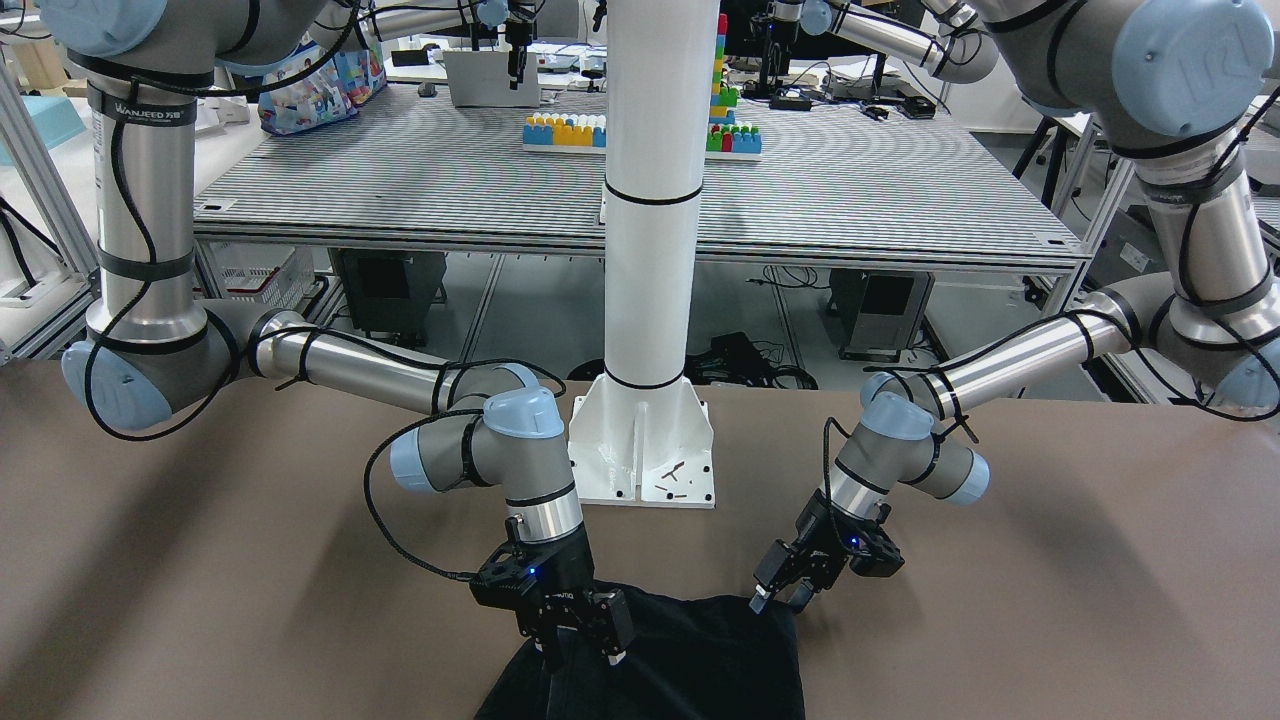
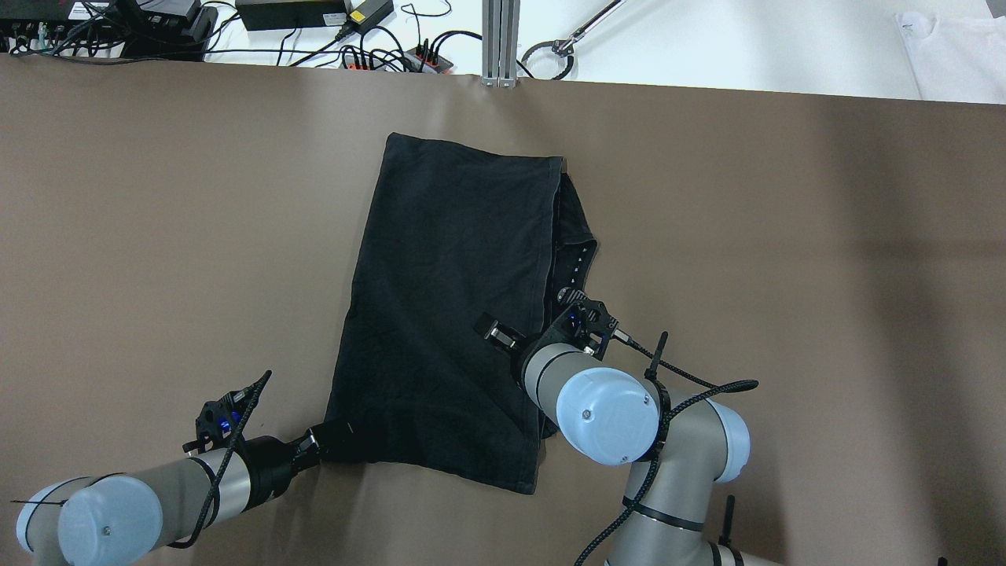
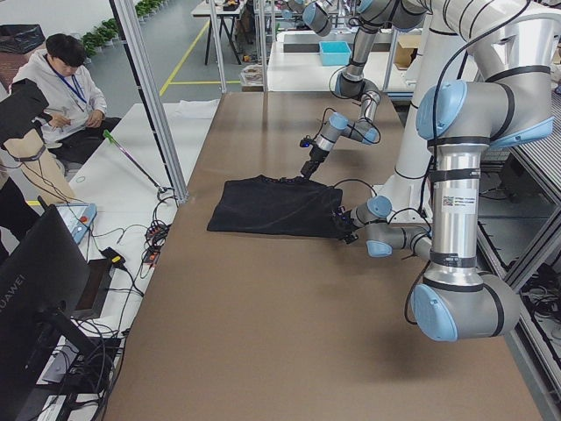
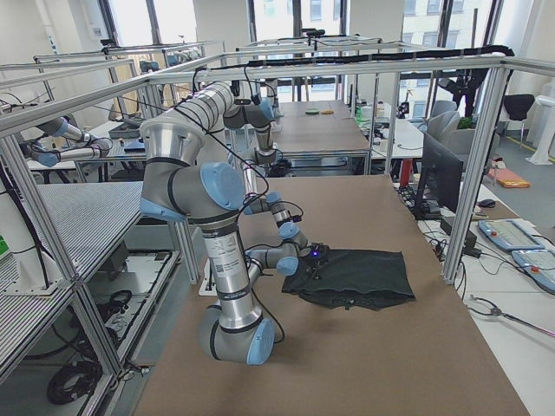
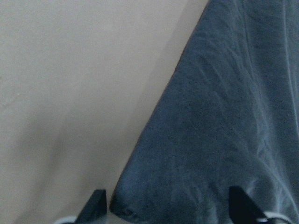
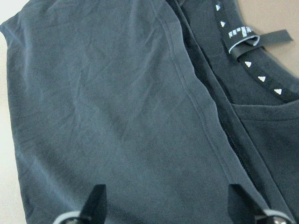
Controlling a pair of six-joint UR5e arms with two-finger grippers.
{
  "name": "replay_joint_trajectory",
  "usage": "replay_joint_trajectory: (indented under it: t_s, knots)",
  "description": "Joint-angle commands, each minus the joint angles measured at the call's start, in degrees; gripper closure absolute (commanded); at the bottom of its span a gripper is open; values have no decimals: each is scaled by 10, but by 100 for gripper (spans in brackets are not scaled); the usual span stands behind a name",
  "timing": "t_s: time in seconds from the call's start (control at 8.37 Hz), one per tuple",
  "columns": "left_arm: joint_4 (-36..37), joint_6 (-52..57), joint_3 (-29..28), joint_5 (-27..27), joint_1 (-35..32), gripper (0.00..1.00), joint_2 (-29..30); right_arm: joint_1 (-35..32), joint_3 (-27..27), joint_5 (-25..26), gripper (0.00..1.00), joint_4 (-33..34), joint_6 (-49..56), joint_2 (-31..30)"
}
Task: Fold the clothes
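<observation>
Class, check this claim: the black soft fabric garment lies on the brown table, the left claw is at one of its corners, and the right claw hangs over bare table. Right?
Not quite. The right claw hangs over the black soft fabric garment, not the bare brown table: the right wrist view shows fabric across the whole gap between its open fingers. The rest stands.

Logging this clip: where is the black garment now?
In the overhead view the black garment lies mid-table, left gripper at its near-left corner, right gripper over its right edge.

Robotics lab: alu frame cells [image 4: 347, 62], another robot arm [image 4: 65, 130], monitors [image 4: 438, 173], grid worktables [image 1: 400, 180].
</observation>
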State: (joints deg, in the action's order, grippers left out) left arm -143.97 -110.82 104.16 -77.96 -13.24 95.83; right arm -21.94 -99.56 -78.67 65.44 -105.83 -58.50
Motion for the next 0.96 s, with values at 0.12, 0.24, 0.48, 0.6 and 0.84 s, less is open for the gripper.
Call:
replay_joint_trajectory:
  t_s: [0.12, 0.24, 0.48, 0.6, 0.84]
  knots:
    - [0, 7, 1, 0, 0, 89, 1, 0, 0, 0, 7, -1, 0, 0]
    - [0, 8, 1, 0, 1, 98, 1, 0, 0, -1, 7, -1, 0, -2]
    - [0, 16, 1, 0, 0, 87, -1, 1, 0, 0, 7, -6, 0, -6]
    - [0, 26, 1, 0, -1, 84, -3, 1, 0, -1, 7, -7, 0, -6]
    - [0, 29, 0, 0, -1, 84, -4, 1, 0, -1, 7, -7, 0, -7]
